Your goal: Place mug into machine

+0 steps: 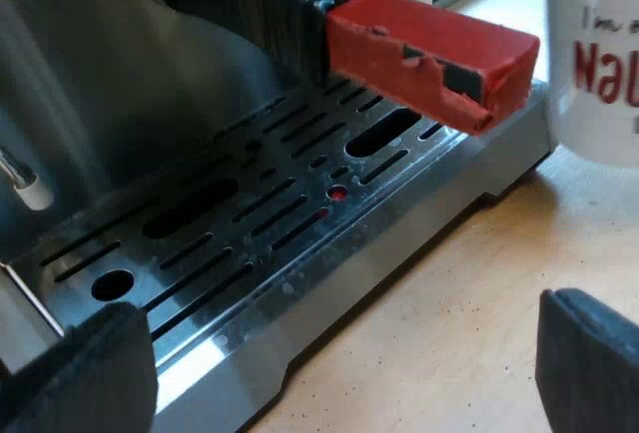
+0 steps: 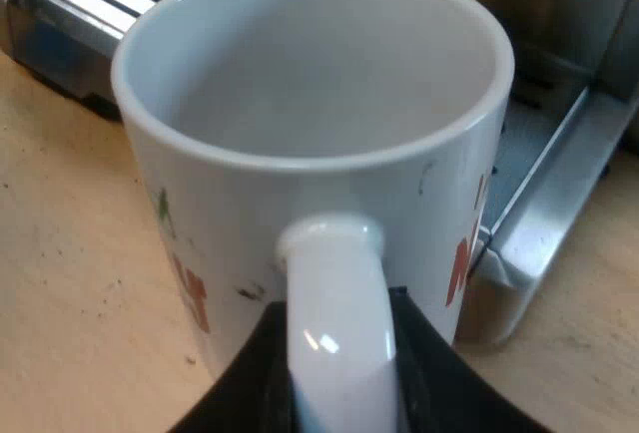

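Clasping the handle (image 2: 334, 283) of the mug (image 2: 310, 144), right claw (image 2: 339, 373).

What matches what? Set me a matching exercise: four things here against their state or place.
1 mug
2 red handle end
3 left gripper
4 right gripper

A open, holding nothing, near the drip tray edge
B juts out over the drip tray
C white, empty inside
D shut on the mug's handle

Pairs: 1-C, 2-B, 3-A, 4-D
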`<state>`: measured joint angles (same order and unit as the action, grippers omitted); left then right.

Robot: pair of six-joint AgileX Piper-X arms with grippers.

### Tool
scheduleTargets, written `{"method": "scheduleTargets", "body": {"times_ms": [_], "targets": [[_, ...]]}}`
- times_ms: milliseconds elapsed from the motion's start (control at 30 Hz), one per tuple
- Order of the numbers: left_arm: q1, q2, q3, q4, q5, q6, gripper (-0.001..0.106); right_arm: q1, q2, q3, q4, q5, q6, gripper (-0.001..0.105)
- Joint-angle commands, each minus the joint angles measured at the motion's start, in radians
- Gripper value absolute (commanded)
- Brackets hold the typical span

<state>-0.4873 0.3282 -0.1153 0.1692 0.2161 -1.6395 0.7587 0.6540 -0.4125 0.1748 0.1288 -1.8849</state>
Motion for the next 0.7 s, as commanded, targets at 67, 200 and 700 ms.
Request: {"method": "scheduleTargets", "body": {"times_ms": [67, 200, 700], "targets": [[-0.004, 0.0, 0.0, -0.019, -0.032, -0.005, 0.078, 0.076, 0.095, -0.019, -0.187, 0.071, 0.004, 0.0], [-0.004, 0.0, 0.0, -0.019, -0.055, -0.038, 0.078, 0.121, 0.209, -0.019, -0.347, 0.13, 0.067, 0.0], [-0.004, 0.0, 0.0, -0.027, -0.055, -0.039, 0.078, 0.134, 0.613, -0.142, -0.665, 0.144, 0.117, 0.0]]}}
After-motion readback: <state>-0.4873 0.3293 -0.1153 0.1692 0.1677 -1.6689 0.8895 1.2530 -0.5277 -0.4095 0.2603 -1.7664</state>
